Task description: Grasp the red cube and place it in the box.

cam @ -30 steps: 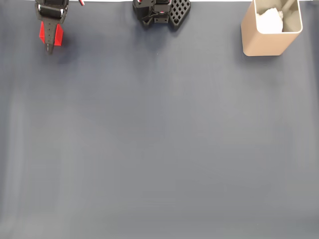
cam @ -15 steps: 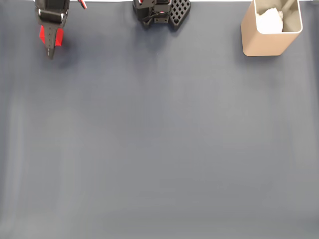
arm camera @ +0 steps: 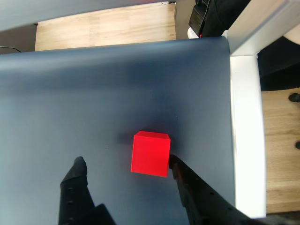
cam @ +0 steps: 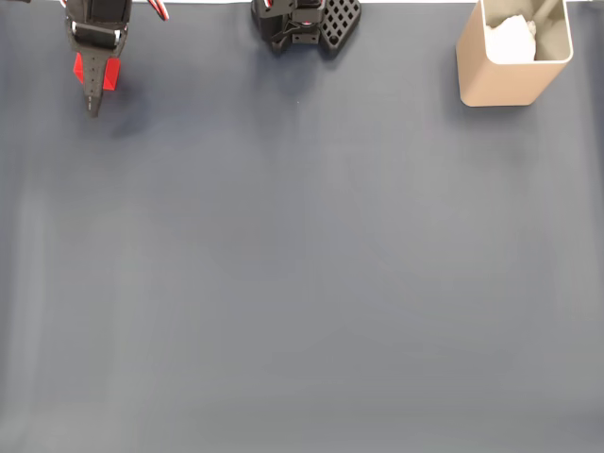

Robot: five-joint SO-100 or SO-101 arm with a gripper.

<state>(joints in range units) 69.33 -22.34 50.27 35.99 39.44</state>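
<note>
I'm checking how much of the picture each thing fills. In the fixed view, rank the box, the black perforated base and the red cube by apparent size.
1. The box, largest.
2. The black perforated base, partly cut off by the top edge.
3. The red cube, smallest, partly hidden by the tool.

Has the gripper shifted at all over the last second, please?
Yes, slightly. In the fixed view the gripper has dropped a little down the picture, judged against the unmoved black robot base.

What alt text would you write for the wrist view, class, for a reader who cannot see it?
A small red cube sits on a dark blue mat between the open gripper's two black fingers, touching the right one. A white table edge and wooden floor lie beyond the mat.
</note>
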